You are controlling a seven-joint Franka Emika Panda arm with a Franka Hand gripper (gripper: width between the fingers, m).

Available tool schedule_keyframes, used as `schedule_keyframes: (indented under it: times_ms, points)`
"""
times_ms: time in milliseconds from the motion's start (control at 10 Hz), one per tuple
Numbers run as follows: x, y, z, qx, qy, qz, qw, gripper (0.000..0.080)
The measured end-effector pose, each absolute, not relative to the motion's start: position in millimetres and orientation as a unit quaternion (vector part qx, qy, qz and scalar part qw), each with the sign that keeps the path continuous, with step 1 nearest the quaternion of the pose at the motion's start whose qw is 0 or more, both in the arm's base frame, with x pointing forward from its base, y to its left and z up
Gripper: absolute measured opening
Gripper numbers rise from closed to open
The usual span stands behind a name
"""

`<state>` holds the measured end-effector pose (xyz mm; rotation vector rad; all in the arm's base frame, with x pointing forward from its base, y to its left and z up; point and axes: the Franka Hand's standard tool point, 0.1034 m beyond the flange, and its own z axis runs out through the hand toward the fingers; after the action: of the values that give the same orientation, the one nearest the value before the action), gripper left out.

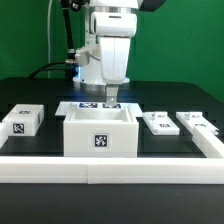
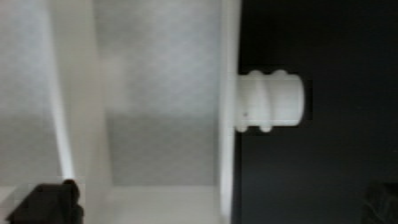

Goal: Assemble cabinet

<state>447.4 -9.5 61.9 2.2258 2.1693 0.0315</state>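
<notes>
Over the black desk (image 1: 35,92) we see the white arm (image 1: 108,55) plumb, gripper (image 1: 110,99) above the open white boxy cabinet (image 1: 99,133); gripper's spread wide open.

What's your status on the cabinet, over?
Tool low at far wall of large white boxy tagged-panel cabinet, grip fully open. Cabinet upright, open-topped. Small white tagged block and flat white pieces flank it, standing apart; nothing in the way.
</notes>
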Motion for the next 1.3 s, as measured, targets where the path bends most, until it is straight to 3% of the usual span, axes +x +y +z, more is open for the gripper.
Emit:
schedule_keyframes:
  times_ms: [600,800,900,1000,1200,1300]
  points:
    - [436,-2,20.0,0.726,0.688,0.0,-0.008,0.0798]
    - [434,-1,13.3,0.728,0.686,-0.001,-0.011,0.0798]
    - [435,-1,14.9,0.729,0.684,0.001,-0.01,0.0675]
    - [434,-1,13.8,0.73,0.684,0.0,-0.01,0.0675]
    - [434,-1,13.7,0.73,0.683,0.0,-0.011,0.0401]
    - [434,-1,13.7,0.73,0.683,0.0,-0.011,0.0401]
